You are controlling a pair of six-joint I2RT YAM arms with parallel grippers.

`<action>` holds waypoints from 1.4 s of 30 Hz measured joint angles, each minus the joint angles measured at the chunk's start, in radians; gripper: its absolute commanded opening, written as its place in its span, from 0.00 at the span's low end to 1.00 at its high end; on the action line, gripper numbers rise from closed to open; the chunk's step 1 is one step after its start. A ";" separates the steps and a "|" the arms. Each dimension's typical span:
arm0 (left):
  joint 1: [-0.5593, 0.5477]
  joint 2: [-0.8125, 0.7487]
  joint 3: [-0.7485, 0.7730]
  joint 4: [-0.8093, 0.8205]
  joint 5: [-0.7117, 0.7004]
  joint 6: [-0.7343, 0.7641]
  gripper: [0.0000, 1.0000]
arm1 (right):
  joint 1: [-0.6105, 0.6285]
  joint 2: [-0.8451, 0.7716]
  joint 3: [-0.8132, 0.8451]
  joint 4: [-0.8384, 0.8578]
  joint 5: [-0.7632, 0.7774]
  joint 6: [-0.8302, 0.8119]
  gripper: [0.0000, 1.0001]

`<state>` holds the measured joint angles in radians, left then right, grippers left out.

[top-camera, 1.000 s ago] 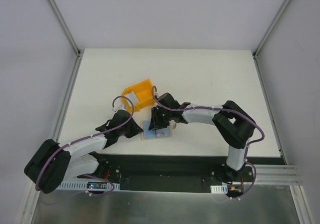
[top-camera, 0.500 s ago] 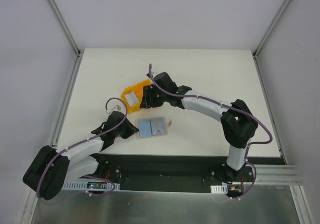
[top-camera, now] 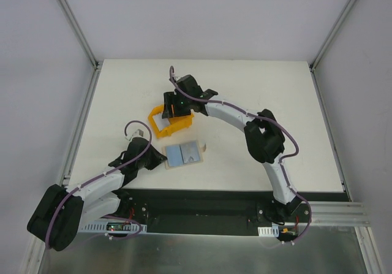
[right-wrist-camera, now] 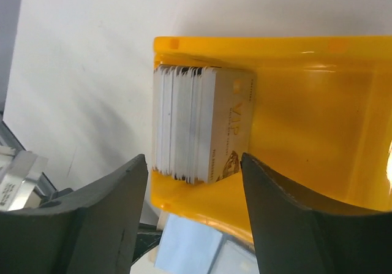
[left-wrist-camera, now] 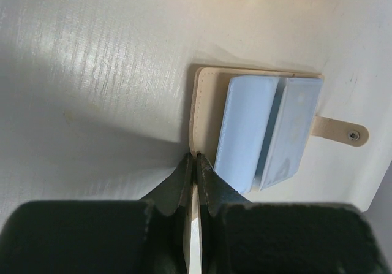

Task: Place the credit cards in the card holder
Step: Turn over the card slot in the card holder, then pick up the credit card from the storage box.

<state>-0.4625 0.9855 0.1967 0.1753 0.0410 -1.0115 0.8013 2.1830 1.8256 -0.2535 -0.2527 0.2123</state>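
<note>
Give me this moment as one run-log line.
left gripper: shut on wallet edge | right gripper: open above cards in bin | wallet: open

Yellow bin (right-wrist-camera: 245, 42) walls hem the credit cards (right-wrist-camera: 196, 124); its open top gives access.

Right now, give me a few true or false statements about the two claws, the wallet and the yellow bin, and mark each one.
1. The left claw is shut on an edge of the card holder. True.
2. The card holder is folded closed with its snap fastened. False: it lies open on the table, and its snap strap sticks out loose to one side.
3. The right claw is open above the yellow bin. True.
4. The yellow bin is empty. False: a stack of cards stands on edge in one corner of it, in line with the gap between the right claw's spread fingers.
</note>
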 measured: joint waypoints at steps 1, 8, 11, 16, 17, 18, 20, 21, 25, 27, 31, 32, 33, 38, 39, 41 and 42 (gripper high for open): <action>0.001 -0.001 0.000 0.000 0.000 0.000 0.00 | -0.001 0.021 0.016 -0.006 -0.002 -0.004 0.67; 0.013 -0.002 0.000 0.000 0.003 0.005 0.00 | -0.010 0.141 0.137 -0.047 -0.048 -0.008 0.68; 0.019 -0.002 0.000 0.000 0.003 0.005 0.00 | -0.012 0.168 0.162 -0.052 -0.068 -0.008 0.68; 0.019 -0.002 0.000 0.000 0.003 0.006 0.00 | -0.014 0.191 0.179 -0.066 -0.101 -0.007 0.64; 0.019 -0.001 0.000 0.000 0.003 0.006 0.00 | -0.014 0.193 0.180 -0.067 -0.108 -0.007 0.62; 0.019 -0.001 0.000 0.000 0.003 0.006 0.00 | -0.014 0.198 0.186 -0.070 -0.119 -0.006 0.60; 0.020 0.001 0.000 0.001 0.003 0.006 0.00 | -0.014 0.203 0.192 -0.071 -0.136 -0.004 0.57; 0.021 0.002 0.000 0.001 0.003 0.006 0.00 | -0.014 0.203 0.192 -0.073 -0.143 -0.003 0.55; 0.026 0.004 0.000 0.003 0.008 0.007 0.00 | -0.018 0.203 0.192 -0.074 -0.167 -0.003 0.46; 0.026 0.005 0.000 0.005 0.008 0.007 0.00 | -0.020 0.203 0.192 -0.073 -0.175 -0.002 0.42; 0.026 0.007 0.000 0.008 0.008 0.007 0.00 | -0.024 0.203 0.191 -0.072 -0.181 -0.001 0.37; 0.026 0.008 0.000 0.008 0.009 0.007 0.00 | -0.025 0.203 0.190 -0.072 -0.182 -0.001 0.34; 0.026 0.008 0.000 0.008 0.009 0.007 0.00 | -0.026 0.203 0.189 -0.072 -0.182 0.000 0.33; 0.026 0.009 0.000 0.010 0.010 0.007 0.00 | -0.032 0.203 0.189 -0.072 -0.183 0.004 0.28; 0.026 0.009 0.000 0.010 0.010 0.007 0.00 | -0.032 0.203 0.189 -0.072 -0.184 0.005 0.26; 0.026 0.010 0.000 0.011 0.010 0.007 0.00 | -0.033 0.203 0.188 -0.072 -0.186 0.007 0.24; 0.026 0.011 0.000 0.012 0.011 0.008 0.00 | -0.034 0.202 0.188 -0.072 -0.187 0.008 0.24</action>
<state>-0.4366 0.9966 0.1963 0.1871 0.0517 -1.0039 0.7677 2.3852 2.0140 -0.3256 -0.4397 0.2203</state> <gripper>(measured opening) 0.006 0.257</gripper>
